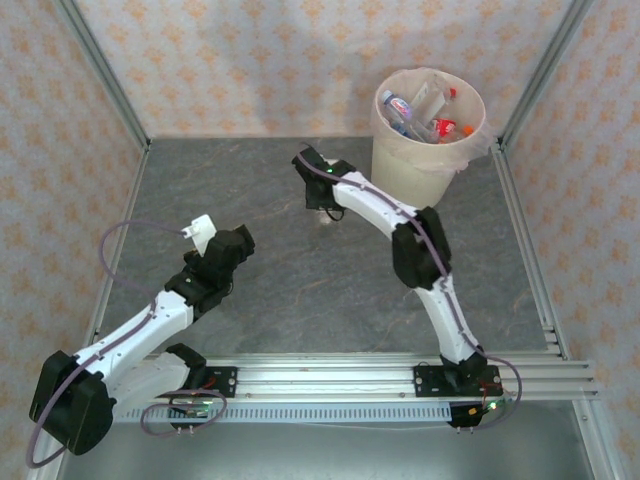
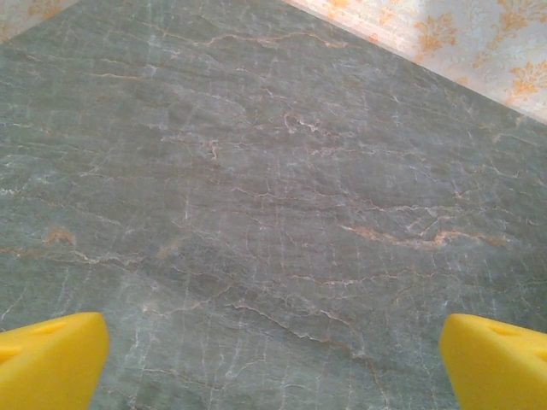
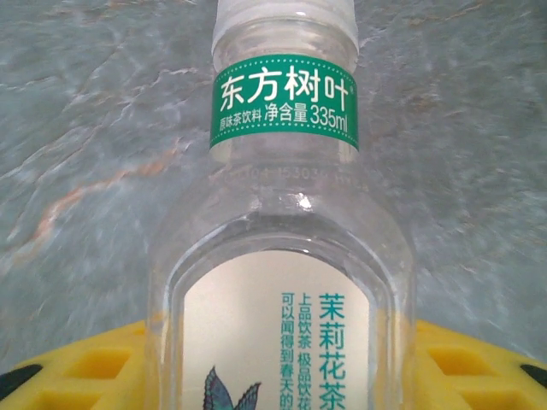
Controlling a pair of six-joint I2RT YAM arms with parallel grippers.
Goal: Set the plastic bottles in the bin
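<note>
Top: bin [image 1: 425, 165] at far-R corner of table [image 1: 250, 200], bottles [image 1: 430, 115] inside. R wrist: R gripper [image 3: 282, 367] astride green-label bottle [image 3: 282, 256], clamped. L wrist: L gripper [image 2: 273, 359] wide open.

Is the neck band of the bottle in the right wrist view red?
No, the neck band on the bottle is green with white print.

**Wide bare table, far right corner crowded**

The grey table [image 1: 280, 290] lay bare between the left arm [image 1: 150, 320] and right arm [image 1: 420, 250], giving broad passage. The bin [image 1: 415, 170] blocked the far right corner, hard by a frame post [image 1: 530, 90]; its mouth stood open above, with bottles [image 1: 425, 118] inside. One bottle [image 3: 282, 282] filled the gap between the fingers of the right gripper [image 3: 278, 380]. Beneath the wide-spread left gripper [image 2: 273, 359], the table was bare.
</note>
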